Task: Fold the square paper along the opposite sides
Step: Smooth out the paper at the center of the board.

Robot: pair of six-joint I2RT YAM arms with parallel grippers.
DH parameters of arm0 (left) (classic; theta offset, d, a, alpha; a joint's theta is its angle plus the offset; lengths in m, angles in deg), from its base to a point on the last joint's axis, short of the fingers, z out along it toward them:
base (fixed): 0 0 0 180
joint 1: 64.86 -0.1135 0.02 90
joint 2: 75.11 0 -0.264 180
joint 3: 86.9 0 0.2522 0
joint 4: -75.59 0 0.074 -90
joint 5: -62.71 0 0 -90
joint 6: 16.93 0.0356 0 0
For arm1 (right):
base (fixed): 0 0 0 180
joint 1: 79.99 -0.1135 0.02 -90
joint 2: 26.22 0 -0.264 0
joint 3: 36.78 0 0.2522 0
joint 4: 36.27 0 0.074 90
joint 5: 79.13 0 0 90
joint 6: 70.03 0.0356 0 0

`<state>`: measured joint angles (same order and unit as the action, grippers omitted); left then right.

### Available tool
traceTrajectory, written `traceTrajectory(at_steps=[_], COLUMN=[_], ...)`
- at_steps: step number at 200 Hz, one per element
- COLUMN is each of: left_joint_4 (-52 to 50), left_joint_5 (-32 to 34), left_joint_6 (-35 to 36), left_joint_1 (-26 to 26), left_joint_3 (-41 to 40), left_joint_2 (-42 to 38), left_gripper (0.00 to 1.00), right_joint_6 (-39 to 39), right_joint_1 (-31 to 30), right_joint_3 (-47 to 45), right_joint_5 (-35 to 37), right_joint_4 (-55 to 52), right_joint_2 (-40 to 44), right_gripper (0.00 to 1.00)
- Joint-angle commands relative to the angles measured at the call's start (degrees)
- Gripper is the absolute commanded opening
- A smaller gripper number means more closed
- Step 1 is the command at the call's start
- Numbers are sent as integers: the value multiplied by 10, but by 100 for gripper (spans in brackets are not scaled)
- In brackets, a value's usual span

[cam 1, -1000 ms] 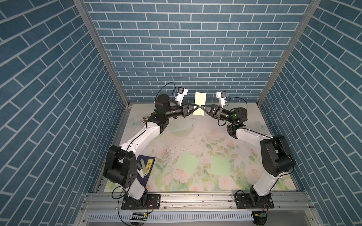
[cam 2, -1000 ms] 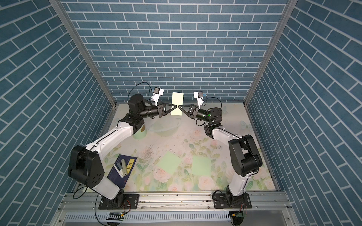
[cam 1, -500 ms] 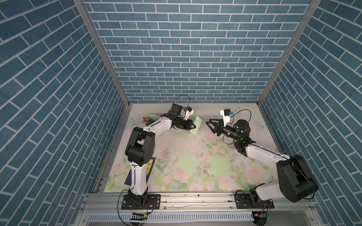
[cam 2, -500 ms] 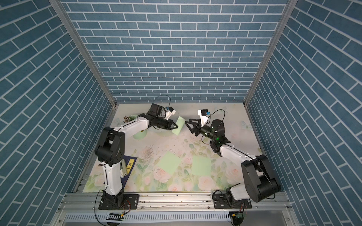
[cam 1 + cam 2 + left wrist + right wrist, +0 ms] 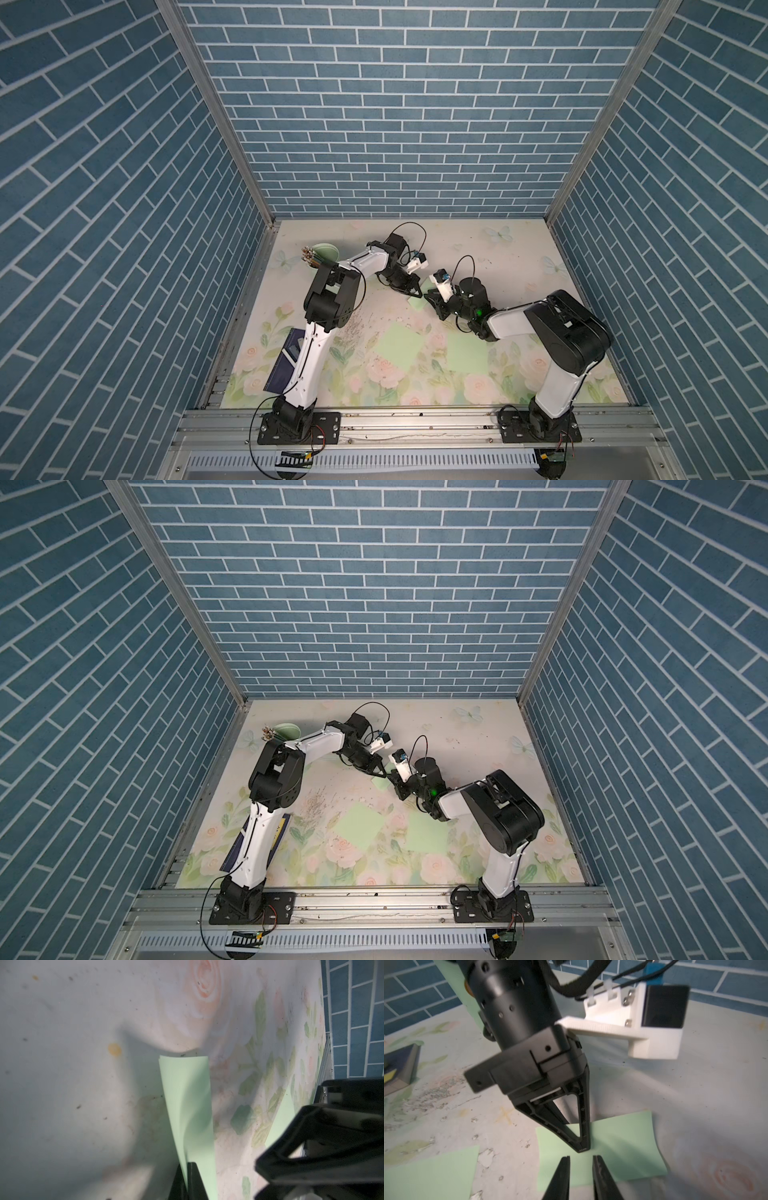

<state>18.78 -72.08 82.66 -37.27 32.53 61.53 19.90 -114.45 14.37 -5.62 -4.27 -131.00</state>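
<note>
Nearest the rail, two flat green paper squares [image 5: 400, 346] [image 5: 467, 353] lie side by side on the floral table [image 5: 515, 249], apart from each other. A dark blue booklet [image 5: 282, 365] sits at the near left, partly under the left arm.

Mid-table, the folded green paper [image 5: 618, 1147] rests on the table surface between the two arms, one end curling up. Left tool [image 5: 582, 1148] tips together, clamped on the folded green paper; in the left wrist view the sheet [image 5: 191, 1105] runs out from between its pressed tips, twisted, far edge touching the table. Right tool [image 5: 580, 1159] hovers just in front of the left one over the same sheet, tips slightly apart with a narrow gap, nothing between them. In both top views the tools nearly meet tip to tip [image 5: 417, 295] [image 5: 390, 780].

Far left, a pale green bowl [image 5: 326, 251] with a bundle of sticks [image 5: 309, 257] beside it.
</note>
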Motion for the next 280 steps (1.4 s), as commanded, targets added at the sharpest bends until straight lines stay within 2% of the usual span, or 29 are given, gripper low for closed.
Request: traceTrajectory(at_steps=[1,37,66,98,119,169,200,280], left_joint_4=[-58,-63,-60,-49,-45,-40,-48,-63], left_joint_5=[32,26,29,37,53,109,112,129], left_joint_6=[33,38,37,26,17,7,23,45], left_joint_1=[-4,-5,-5,-5,-5,-5,-5,-6], left_joint_3=[16,30,30,31,36,32,31,33], left_joint_2=[32,33,35,40,46,50,51,61], left_gripper=[8,18,21,12,0,0,0,0], right_joint_6=[-12,5,14,20,23,-16,-37,-7], right_joint_1=[-1,-1,-2,-4,-7,-10,-16,-32], right_joint_3=[20,35,32,22,16,1,7,17], right_joint_5=[31,45,53,61,59,55,76,86], right_joint_4=[5,-16,-25,-20,-9,66,120,78], right_joint_2=[-24,-64,-76,-71,-67,-54,-64,-97], right_gripper=[25,25,24,24,24,21,0,0])
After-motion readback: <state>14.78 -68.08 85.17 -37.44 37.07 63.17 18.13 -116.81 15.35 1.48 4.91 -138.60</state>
